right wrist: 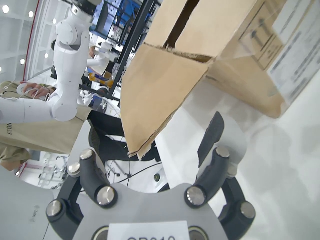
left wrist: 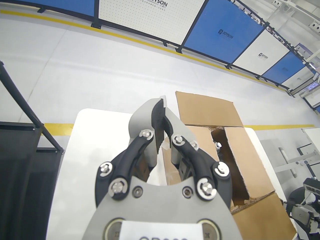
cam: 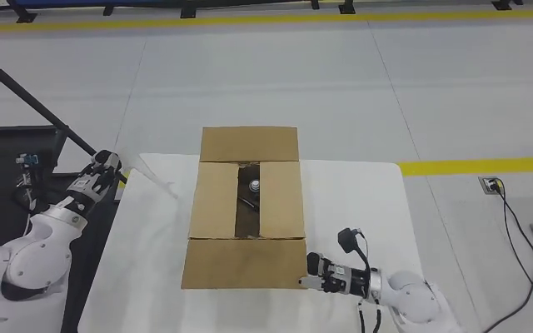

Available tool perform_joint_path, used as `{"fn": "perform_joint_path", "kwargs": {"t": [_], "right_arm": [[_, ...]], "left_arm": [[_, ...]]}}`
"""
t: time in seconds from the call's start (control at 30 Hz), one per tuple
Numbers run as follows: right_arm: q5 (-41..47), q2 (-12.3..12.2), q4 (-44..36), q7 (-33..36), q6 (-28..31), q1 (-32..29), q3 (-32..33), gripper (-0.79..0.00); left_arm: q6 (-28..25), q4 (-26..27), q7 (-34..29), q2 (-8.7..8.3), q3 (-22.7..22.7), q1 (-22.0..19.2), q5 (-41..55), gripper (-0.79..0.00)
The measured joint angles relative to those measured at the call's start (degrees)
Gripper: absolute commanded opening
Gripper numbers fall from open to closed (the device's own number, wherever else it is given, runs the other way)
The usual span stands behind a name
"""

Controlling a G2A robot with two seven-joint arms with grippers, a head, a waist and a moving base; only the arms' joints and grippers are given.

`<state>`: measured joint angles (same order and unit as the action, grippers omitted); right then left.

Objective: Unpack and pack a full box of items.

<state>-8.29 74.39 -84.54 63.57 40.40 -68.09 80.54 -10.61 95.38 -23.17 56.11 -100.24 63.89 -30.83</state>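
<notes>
Right gripper (cam: 306,283), released, sat lower right by the box (cam: 241,262), left gripper (cam: 107,164) clenched on apparent tape (cam: 150,176): opening step, with inner flaps (cam: 281,200) probably needing spreading next.

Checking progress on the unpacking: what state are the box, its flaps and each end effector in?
box: partly open
end flaps: folded outward
side flaps: folded in, gap between them
left end effector: shut on a clear strip
right end effector: open, by the near flap corner
</notes>
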Motion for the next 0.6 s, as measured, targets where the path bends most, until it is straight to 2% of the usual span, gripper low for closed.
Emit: {"fn": "perform_joint_path", "kwargs": {"t": [0.17,0.37,0.5,0.6], "right_arm": [[2.7,-1.2,-1.1,0.6,-0.3,3.7,-5.7,0.000],[8.2,-3.6,-2.3,-2.0,2.3,8.6,-10.7,0.000],[12.7,-4.2,1.3,-5.4,5.7,13.8,-11.1,0.000],[11.9,-3.9,4.8,-8.1,6.5,18.0,-12.1,0.000]], "left_arm": [[0.0,-0.6,0.1,-0.09,-0.6,-0.1,0.3,-0.785],[0.1,-1.1,0.4,-0.19,-1.3,0.2,0.7,-0.785],[0.2,-1.4,0.7,-0.25,-1.9,0.4,1.1,-0.785],[0.3,-1.5,0.9,-0.28,-2.3,0.6,1.5,-0.785]]}}
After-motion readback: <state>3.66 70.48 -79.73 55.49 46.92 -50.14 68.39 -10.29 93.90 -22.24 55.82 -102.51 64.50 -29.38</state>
